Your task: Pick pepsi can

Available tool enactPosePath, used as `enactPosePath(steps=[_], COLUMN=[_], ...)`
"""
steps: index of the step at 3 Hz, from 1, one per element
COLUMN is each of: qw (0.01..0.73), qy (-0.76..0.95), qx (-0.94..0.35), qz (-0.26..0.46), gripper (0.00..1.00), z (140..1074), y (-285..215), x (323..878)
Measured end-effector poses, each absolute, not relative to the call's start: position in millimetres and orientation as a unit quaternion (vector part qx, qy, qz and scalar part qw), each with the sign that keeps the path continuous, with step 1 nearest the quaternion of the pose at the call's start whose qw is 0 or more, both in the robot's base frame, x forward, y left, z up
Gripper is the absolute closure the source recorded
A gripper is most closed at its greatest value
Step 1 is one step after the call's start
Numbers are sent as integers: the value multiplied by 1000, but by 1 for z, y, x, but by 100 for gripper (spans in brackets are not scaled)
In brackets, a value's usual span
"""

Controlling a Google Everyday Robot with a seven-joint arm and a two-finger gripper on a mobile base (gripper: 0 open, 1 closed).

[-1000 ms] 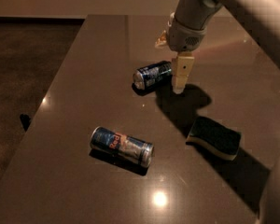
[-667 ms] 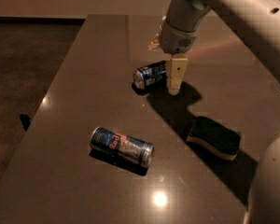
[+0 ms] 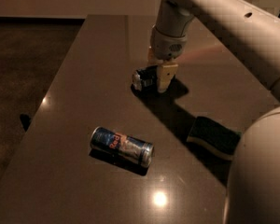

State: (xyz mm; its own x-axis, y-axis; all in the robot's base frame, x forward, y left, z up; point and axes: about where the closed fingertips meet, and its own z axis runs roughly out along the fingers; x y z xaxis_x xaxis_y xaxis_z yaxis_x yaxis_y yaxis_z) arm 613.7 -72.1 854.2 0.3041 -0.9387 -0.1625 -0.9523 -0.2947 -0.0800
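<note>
The pepsi can [image 3: 143, 78], short and dark blue with silver ends, lies on its side on the dark brown table [image 3: 84, 78] near the far middle. My gripper [image 3: 155, 75] has come down over the can's right end. It is open, with one cream finger [image 3: 165, 77] in front of the can and the other mostly hidden behind it. The can's right part is hidden by that finger. I cannot tell whether the fingers touch the can.
A longer slim blue-silver can with red lettering [image 3: 121, 146] lies on its side nearer the front. A dark green sponge [image 3: 213, 136] lies at the right. My arm [image 3: 233, 27] crosses the upper right. The table's left edge drops to a dark floor [image 3: 23, 78].
My gripper has moved left and down, from just right of the pepsi can to over its right end. The cans and the sponge have not moved.
</note>
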Motion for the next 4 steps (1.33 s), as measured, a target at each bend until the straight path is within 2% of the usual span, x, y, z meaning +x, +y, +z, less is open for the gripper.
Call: enactPosePath(steps=[1,2,3,4], qw=[72,100,126,154], qy=[587,597,608,623], qx=[-805,-795,-783,-766], qz=[44,42,37,32], gripper=[61,91,100,100], z=[852,891,925,954], y=[-72,-85,-100,-113], x=[615,613,614,615])
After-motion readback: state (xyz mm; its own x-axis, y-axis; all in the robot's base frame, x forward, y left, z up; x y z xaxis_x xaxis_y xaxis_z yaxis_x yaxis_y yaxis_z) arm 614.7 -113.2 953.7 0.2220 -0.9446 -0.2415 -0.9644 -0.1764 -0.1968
